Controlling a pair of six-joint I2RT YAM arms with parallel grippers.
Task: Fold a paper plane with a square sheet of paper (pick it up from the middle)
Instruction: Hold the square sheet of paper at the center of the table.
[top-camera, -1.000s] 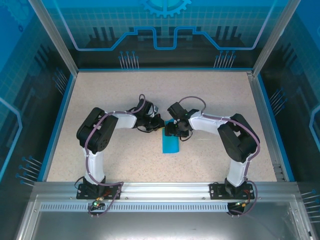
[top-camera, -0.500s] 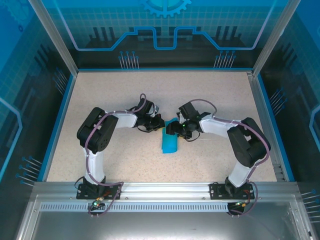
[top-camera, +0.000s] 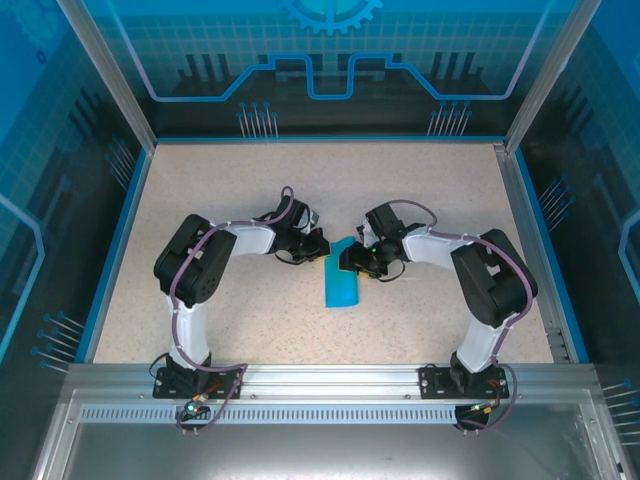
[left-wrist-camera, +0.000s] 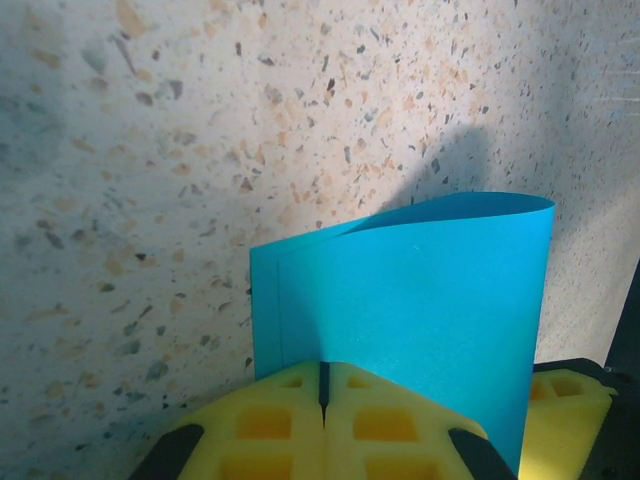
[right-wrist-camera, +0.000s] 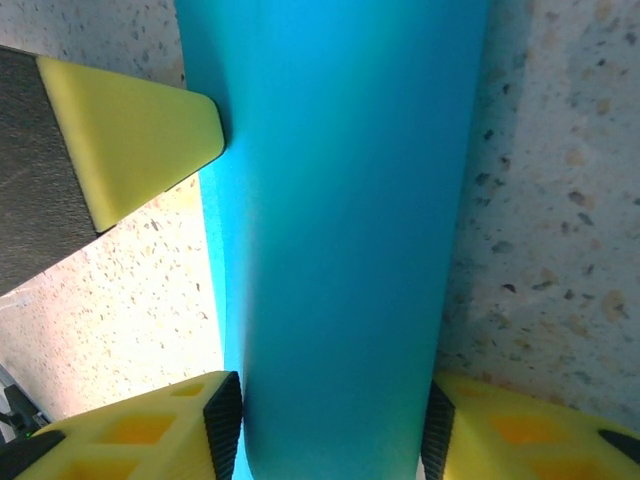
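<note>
The left gripper (left-wrist-camera: 323, 372) has its 2 fingers clamped together on the edge of the square sheet of paper (left-wrist-camera: 420, 300), which lies curled over at mid-table (top-camera: 220, 190). The right gripper (right-wrist-camera: 330, 440) has its 2 fingers apart, 1 on each side of the sheet.

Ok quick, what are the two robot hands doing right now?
Left gripper: fingers shut, tips against the blue paper.
Right gripper: fingers open, one on each side of the paper; squeezing cannot be told.

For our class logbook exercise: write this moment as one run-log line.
paper: folded over, curled, on table | left gripper: shut on paper | right gripper: open, straddling paper
</note>
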